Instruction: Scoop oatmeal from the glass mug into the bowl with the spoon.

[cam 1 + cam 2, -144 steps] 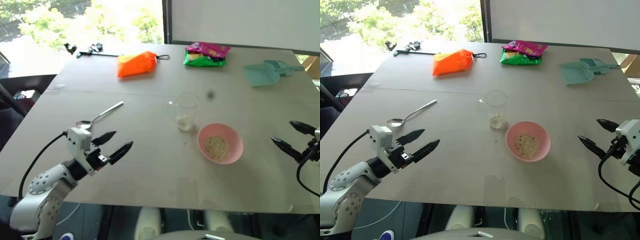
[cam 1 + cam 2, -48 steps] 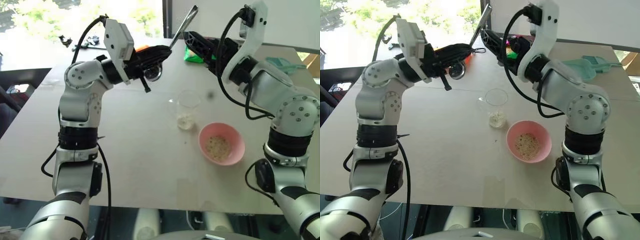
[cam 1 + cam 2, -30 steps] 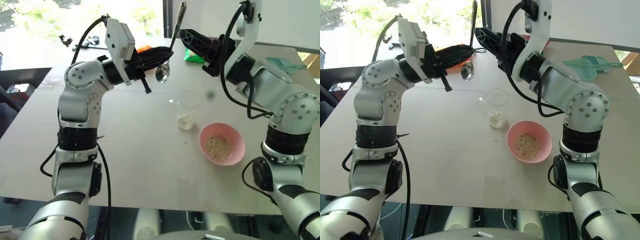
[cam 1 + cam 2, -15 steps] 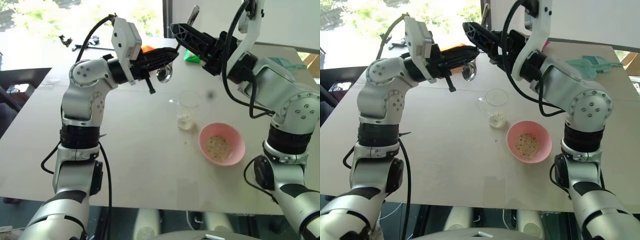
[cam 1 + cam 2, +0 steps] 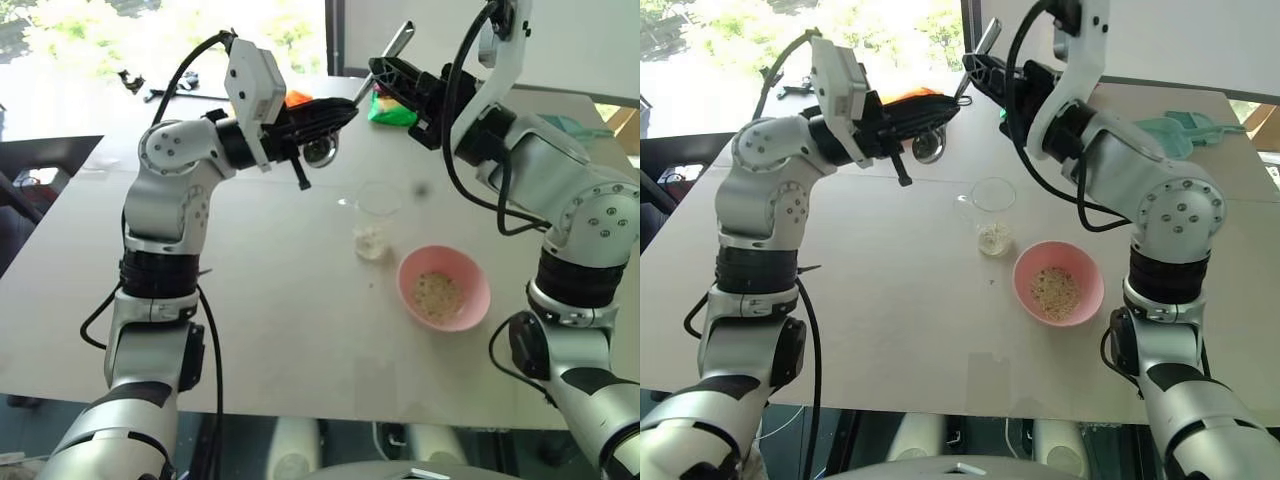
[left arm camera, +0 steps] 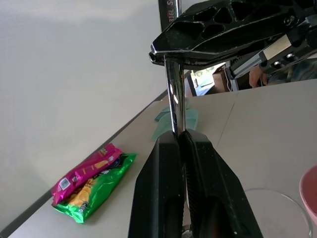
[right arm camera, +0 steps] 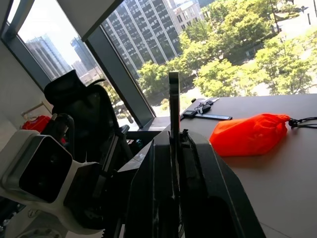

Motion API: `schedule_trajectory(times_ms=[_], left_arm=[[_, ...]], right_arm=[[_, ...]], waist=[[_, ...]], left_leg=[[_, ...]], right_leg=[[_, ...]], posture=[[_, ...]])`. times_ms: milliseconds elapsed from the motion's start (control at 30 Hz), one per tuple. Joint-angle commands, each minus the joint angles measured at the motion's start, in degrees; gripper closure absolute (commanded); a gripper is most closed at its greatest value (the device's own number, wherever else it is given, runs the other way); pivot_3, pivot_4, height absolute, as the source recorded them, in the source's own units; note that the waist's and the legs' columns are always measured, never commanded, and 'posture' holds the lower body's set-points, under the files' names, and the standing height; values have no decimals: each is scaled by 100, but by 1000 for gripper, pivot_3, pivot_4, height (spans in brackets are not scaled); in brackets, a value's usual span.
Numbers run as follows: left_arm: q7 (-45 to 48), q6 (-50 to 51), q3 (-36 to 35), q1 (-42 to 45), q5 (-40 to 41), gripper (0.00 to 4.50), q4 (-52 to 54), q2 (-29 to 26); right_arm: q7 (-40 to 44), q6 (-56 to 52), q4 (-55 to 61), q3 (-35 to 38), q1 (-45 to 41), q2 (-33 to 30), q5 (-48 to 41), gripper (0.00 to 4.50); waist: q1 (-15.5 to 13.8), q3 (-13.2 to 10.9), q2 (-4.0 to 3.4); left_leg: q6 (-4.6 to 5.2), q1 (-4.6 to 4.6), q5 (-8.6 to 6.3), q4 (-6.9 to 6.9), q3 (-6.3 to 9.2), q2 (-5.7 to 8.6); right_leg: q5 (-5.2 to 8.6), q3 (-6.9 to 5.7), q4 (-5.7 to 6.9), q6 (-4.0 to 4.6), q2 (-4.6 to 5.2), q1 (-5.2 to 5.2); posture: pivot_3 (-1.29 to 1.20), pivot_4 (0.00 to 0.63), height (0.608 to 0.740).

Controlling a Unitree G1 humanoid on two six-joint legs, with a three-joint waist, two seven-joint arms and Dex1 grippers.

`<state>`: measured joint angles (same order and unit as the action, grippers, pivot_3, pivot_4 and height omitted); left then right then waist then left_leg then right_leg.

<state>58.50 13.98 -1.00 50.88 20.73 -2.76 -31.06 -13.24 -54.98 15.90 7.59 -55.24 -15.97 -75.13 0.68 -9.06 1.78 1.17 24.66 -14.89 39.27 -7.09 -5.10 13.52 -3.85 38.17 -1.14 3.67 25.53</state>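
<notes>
Spoon [image 5: 345, 115] aloft above mug [image 5: 375, 222], pinched by both: left gripper [image 5: 335, 115] near its bowl end, right gripper [image 5: 385, 70] clamped on handle. Handover midway, judged. Bowl [image 5: 443, 288] beside mug already holds some oatmeal [image 5: 433, 293]; more left in mug. Next scoop not begun.

The two eye views look forward and down from the robot's head over the desk [image 5: 300, 330], set slightly apart, and share almost the same scene: both raised arms, the glass mug [image 5: 375, 220] and the bowl [image 5: 443, 289]. The left wrist view looks closely along the left end effector [image 6: 179, 136] toward the wall and a snack packet [image 6: 91, 182]. The right wrist view looks closely along the right end effector [image 7: 177, 136] toward the window and an orange pouch [image 7: 250, 134].
</notes>
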Motion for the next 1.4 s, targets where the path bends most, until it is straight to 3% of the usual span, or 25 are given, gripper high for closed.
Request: schedule_trajectory(times_ms=[33,300,433,500,700,800,833,867,900,1233,1400], left_arm=[[52,-176,66,24,-19,4500,266,-26],[155,-352,109,2,-126,4500,154,-89],[199,-449,156,4,-164,4500,129,-115],[205,-464,169,12,-168,4500,118,-118],[233,-516,179,-22,-202,4500,106,-156],[269,-590,194,-32,-266,4500,79,-175],[282,-614,196,-34,-287,4500,70,-176],[285,-617,193,-35,-291,4500,65,-173],[286,-619,191,-36,-293,4500,61,-170],[281,-377,83,-19,-64,4500,18,-130],[-78,618,-275,-148,514,2692,114,-74]], right_arm=[[80,-7,212,-6,-160,-58,-31,4426],[302,-173,276,-122,-162,-249,88,4426],[442,-186,301,-160,-220,-296,136,3107],[442,-198,309,-169,-243,-304,154,2096],[415,-230,321,-137,-243,-343,135,2096],[412,-254,313,-138,-249,-358,114,2866],[413,-265,310,-141,-249,-362,102,3288],[413,-273,305,-147,-250,-365,102,4052],[412,-282,303,-148,-250,-371,97,4326],[348,-344,302,-122,-225,-356,95,4419],[114,-267,295,15,-164,-396,215,4500]], waist=[[0,0,0],[-1,0,0],[-2,0,0],[-2,0,0],[-2,0,0],[-2,0,0],[-2,0,0],[-2,0,0],[-2,0,0],[-3,0,-1],[0,0,-1]], left_leg=[[0,0,0,0,0,0],[0,0,0,0,0,0],[0,0,0,0,-1,0],[0,0,0,0,0,0],[0,0,0,0,0,0],[0,0,0,0,0,0],[0,0,0,0,0,0],[0,0,0,0,0,0],[0,0,0,0,0,0],[0,1,0,0,0,0],[0,1,0,0,1,0]], right_leg=[[0,0,0,0,0,0],[0,0,0,0,0,0],[0,0,-1,0,0,0],[0,0,0,0,0,0],[0,0,-1,0,0,0],[0,0,-1,0,0,0],[0,0,-1,0,0,0],[0,0,-1,0,0,0],[0,0,-1,0,0,0],[0,0,-1,0,0,0],[0,0,-1,0,0,0]], posture=[[0,150,740],[0,150,740],[0,150,740],[0,150,740],[0,150,740],[0,150,740],[0,150,740],[0,150,740],[0,150,740],[0,150,740],[0,150,740]])
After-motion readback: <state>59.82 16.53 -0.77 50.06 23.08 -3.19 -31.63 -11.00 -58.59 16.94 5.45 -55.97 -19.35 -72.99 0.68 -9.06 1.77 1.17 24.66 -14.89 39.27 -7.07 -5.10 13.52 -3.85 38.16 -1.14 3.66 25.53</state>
